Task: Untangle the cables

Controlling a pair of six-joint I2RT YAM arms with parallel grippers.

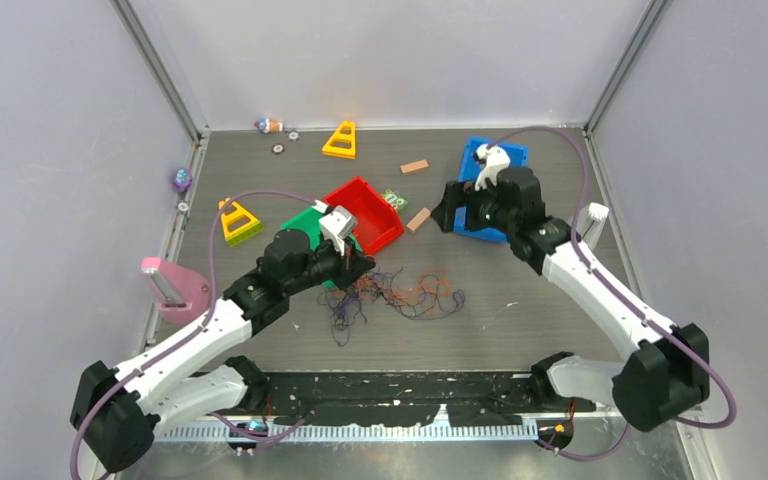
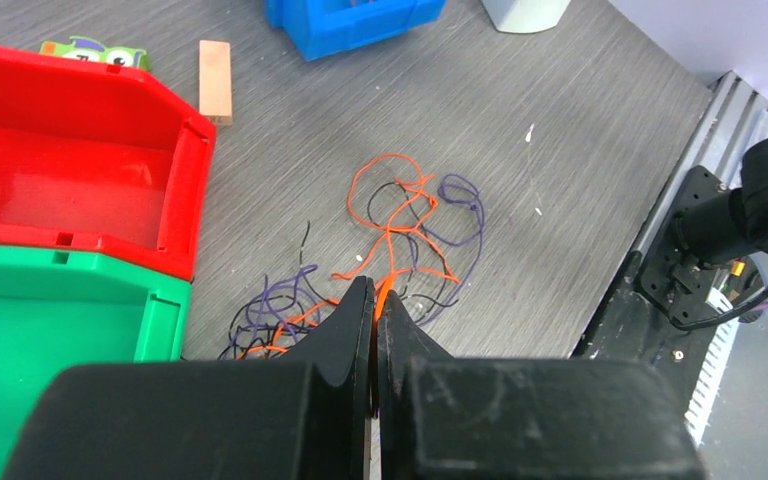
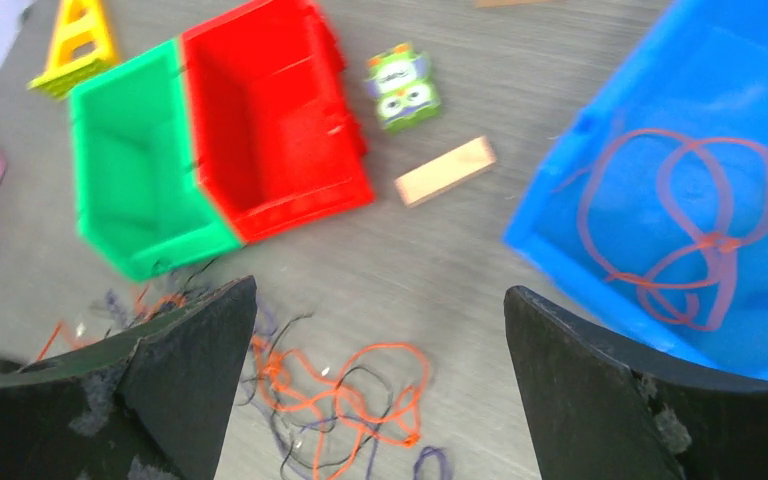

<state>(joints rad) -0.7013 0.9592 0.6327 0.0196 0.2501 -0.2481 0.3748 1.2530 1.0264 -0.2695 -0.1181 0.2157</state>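
I logged the blue bin point(image 3: 600, 120) holding one looped orange-red cable point(image 3: 705, 240) near my spread right gripper point(image 3: 380, 290), while my left gripper point(image 2: 375, 300) pinched an orange strand point(image 2: 388, 268) of the tabletop tangle point(image 2: 407, 205).

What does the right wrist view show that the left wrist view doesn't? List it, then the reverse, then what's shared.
Right wrist only: an orange loop inside the blue bin, the yellow triangle, the open right gripper. Left wrist only: the left gripper shut on an orange strand of the tangled cables. Both: that tangle, blue bin, red bin, green bin, wooden block.
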